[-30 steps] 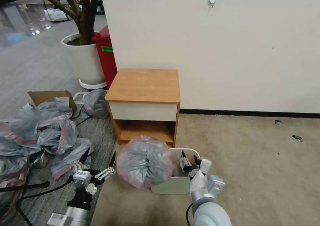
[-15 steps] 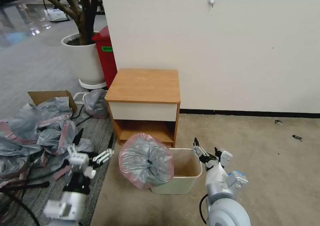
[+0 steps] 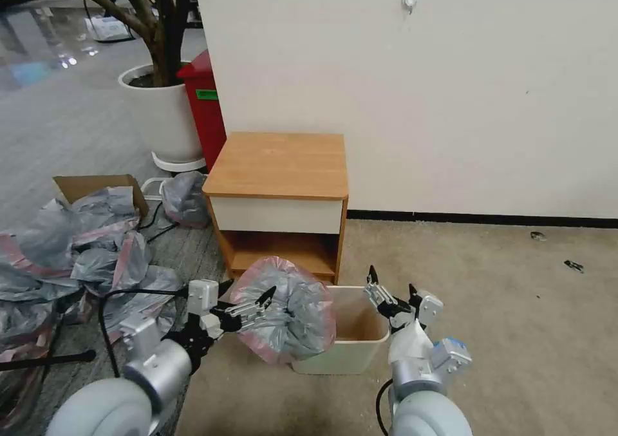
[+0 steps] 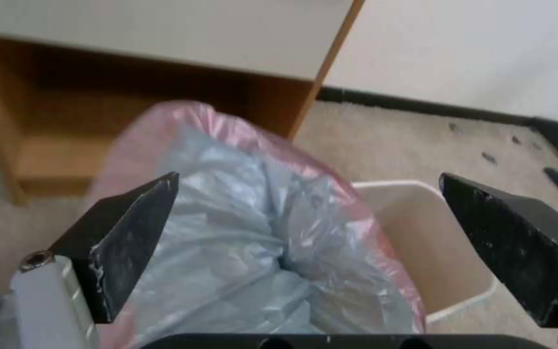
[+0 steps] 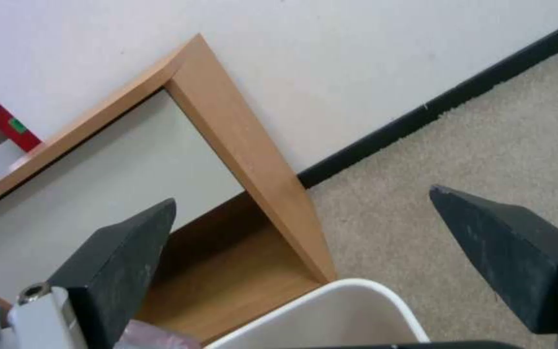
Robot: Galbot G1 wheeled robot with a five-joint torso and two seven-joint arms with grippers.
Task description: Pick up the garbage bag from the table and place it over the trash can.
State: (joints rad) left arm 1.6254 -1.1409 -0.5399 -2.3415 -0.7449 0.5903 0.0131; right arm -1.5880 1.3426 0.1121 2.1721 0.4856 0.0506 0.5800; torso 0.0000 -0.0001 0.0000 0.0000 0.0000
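Note:
The garbage bag [image 3: 283, 310], crinkled grey with a pink rim, bulges over the left half of the cream trash can [image 3: 351, 357], which stands on the carpet in front of the wooden table [image 3: 280, 165]. My left gripper [image 3: 248, 295] is open and sits against the bag's left side. In the left wrist view its gripper [image 4: 308, 177] has the bag [image 4: 240, 242] just beyond its spread fingers, with the can [image 4: 447, 261] behind. My right gripper [image 3: 391, 281] is open just above the can's right rim. In the right wrist view, the gripper [image 5: 302, 194] holds nothing.
A heap of grey-and-pink bags [image 3: 77, 249] and a cardboard box [image 3: 90, 185] lie on the floor at left, with black cables among them. A red bin [image 3: 206, 107] and a white plant pot [image 3: 161, 114] stand behind. Open carpet [image 3: 502, 307] lies to the right.
My left gripper swung from over the floor at left across to the bag's side. My right gripper came out of the can, moved right, then eased back to the rim.

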